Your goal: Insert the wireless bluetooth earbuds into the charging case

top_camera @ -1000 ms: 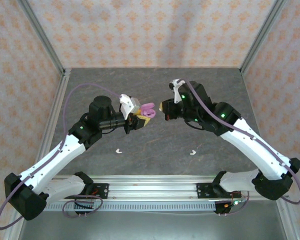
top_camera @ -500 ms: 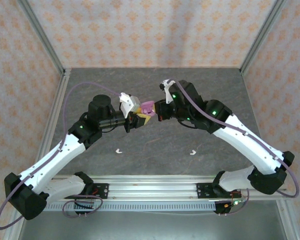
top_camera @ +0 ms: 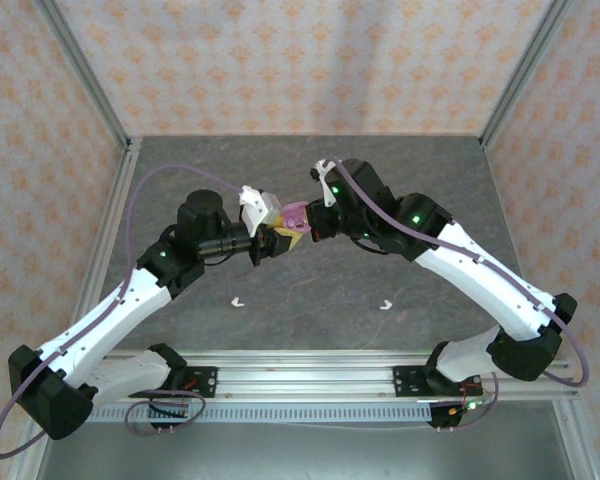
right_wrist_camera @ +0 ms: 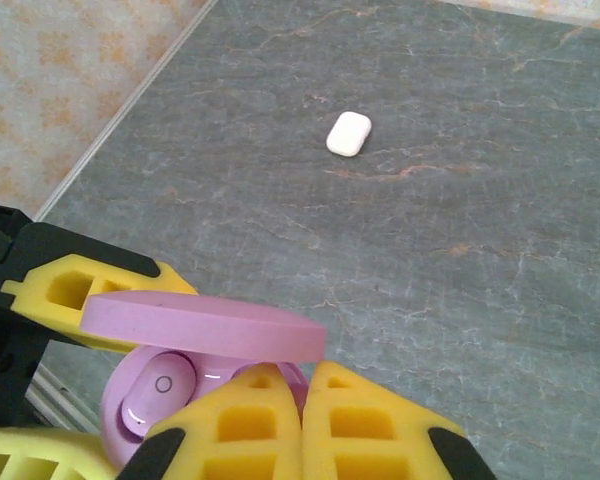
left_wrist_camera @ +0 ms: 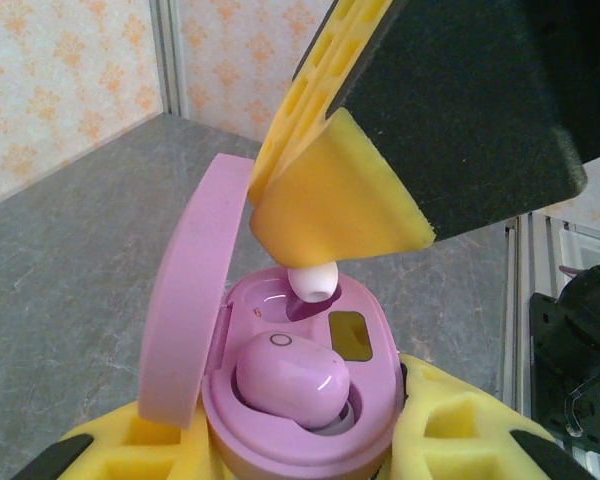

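Now the left gripper [top_camera: 277,240] clamps the open pink case [left_wrist_camera: 378,392], one glossy pink earbud [left_wrist_camera: 285,378] seated in a well. The right gripper [right_wrist_camera: 302,400] pinches a second bud [left_wrist_camera: 311,281], its pale tip just above the empty well. A white earbud [top_camera: 238,300] and its twin [top_camera: 386,304] lie on the table [top_camera: 430,180].

My pads [left_wrist_camera: 330,200] look like matt yellow foam with open cells, backed by matt black plastic. The case [left_wrist_camera: 185,320] is smooth pink plastic, satin on the lid and glossy inside, as is the seated bud [left_wrist_camera: 290,378]; the held bud [left_wrist_camera: 313,282] has a pale, rubbery tip. The table [right_wrist_camera: 460,200] looks like matt veined stone.
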`<state>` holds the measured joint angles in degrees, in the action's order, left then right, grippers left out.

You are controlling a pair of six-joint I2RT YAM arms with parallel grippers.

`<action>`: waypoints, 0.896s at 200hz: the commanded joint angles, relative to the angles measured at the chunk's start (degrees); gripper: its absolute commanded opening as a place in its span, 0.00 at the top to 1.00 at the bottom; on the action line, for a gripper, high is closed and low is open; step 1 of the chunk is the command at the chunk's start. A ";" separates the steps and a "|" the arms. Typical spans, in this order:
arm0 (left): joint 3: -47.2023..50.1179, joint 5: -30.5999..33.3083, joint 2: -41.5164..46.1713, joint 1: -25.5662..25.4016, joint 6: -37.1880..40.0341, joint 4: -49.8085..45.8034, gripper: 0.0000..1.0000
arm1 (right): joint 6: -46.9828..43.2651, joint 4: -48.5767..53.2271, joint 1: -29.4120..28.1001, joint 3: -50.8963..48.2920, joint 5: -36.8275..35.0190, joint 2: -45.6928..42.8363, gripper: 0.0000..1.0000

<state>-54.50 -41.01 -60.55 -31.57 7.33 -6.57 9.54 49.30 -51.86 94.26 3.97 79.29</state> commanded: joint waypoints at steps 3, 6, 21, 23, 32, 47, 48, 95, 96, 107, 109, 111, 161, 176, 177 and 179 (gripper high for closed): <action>-1.66 0.96 0.54 -0.42 -0.49 1.73 0.93 | -1.69 3.00 -0.57 2.48 -2.98 0.49 0.95; -1.67 0.94 0.53 -0.42 -0.56 1.71 0.93 | -1.76 3.04 -0.59 2.55 -3.07 0.52 0.95; -1.66 0.94 0.47 -0.41 -0.57 1.74 0.93 | -1.98 3.59 -0.70 3.10 -3.04 0.86 0.95; -1.66 0.94 0.45 -0.37 -0.57 1.80 0.93 | -2.05 3.67 -0.70 3.18 -3.01 0.91 0.95; -1.66 0.95 0.44 -0.41 -0.56 1.73 0.93 | -2.14 4.04 -0.79 3.51 -2.72 1.20 0.94; -1.66 0.95 0.44 -0.35 -0.59 1.73 0.93 | -2.16 4.68 -0.78 3.95 -2.15 1.70 0.92; -1.66 0.99 0.44 -0.34 -0.62 1.73 0.93 | -2.16 4.72 -0.79 4.02 -2.14 1.77 0.92; -1.65 1.02 0.44 -0.40 -0.54 1.77 0.93 | -2.34 6.31 -0.83 4.92 -1.20 3.00 0.92; -1.66 1.02 0.44 -0.41 -0.55 1.80 0.93 | -2.30 6.37 -0.86 4.95 -1.18 3.03 0.92; -1.66 1.03 0.48 -0.37 -0.58 1.74 0.93 | -2.34 6.81 -0.88 5.14 -1.07 3.31 0.92; -1.66 1.05 0.45 -0.36 -0.57 1.73 0.93 | -2.38 6.87 -0.88 5.21 -1.09 3.33 0.92; -1.66 1.10 0.44 -0.41 -0.57 1.78 0.93 | -2.37 6.93 -0.86 5.21 -1.07 3.40 0.91; -1.75 1.11 0.52 -0.41 -0.56 1.68 0.93 | -1.81 6.78 -0.83 5.79 1.09 3.37 0.84; -1.75 1.11 0.56 -0.40 -0.56 1.65 0.93 | -1.42 6.69 -0.88 5.94 1.80 3.40 0.82; -1.75 1.11 0.59 -0.36 -0.56 1.60 0.93 | -1.39 6.69 -0.88 5.98 1.82 3.41 0.82; -1.75 1.11 0.61 -0.38 -0.57 1.57 0.93 | -1.35 6.69 -0.88 6.01 1.92 3.44 0.82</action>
<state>-54.50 -40.14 -60.55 -31.57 7.33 -6.98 7.86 54.04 -52.25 98.39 4.21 82.52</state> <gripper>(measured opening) 0.319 0.172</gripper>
